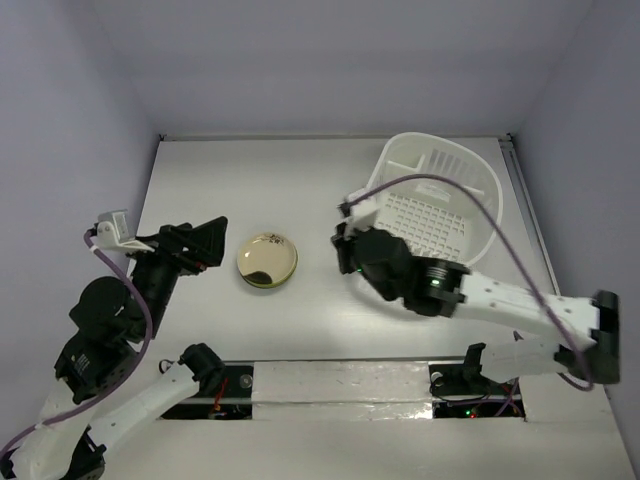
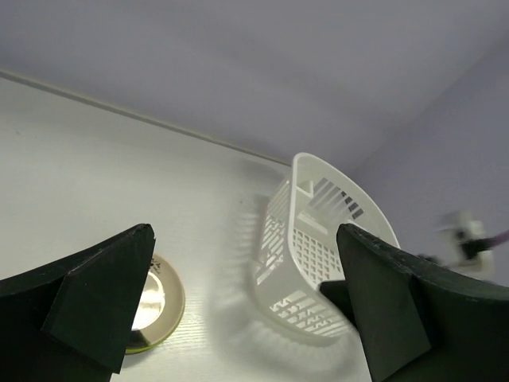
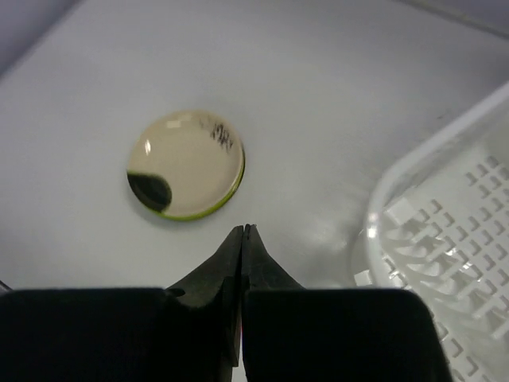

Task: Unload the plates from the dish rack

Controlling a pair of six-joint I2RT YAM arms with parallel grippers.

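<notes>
A small stack of plates [image 1: 267,260] lies flat on the white table, left of the dish rack [image 1: 482,185]. The top plate is cream and glossy, with a lime green rim showing under it [image 3: 186,165]. The white slotted dish rack shows no plates inside, and its floor grid is bare [image 3: 449,239]. My left gripper [image 1: 205,248] hovers open just left of the stack, with the plates [image 2: 157,301] by its left finger and the rack [image 2: 314,239] between the fingers farther off. My right gripper [image 3: 244,229] is shut on nothing, between the stack and the rack's near-left rim [image 1: 343,245].
The right arm reaches in from the lower right across the rack's near side. Grey walls close in the table at the back and both sides. A purple cable loops over the rack [image 1: 470,195].
</notes>
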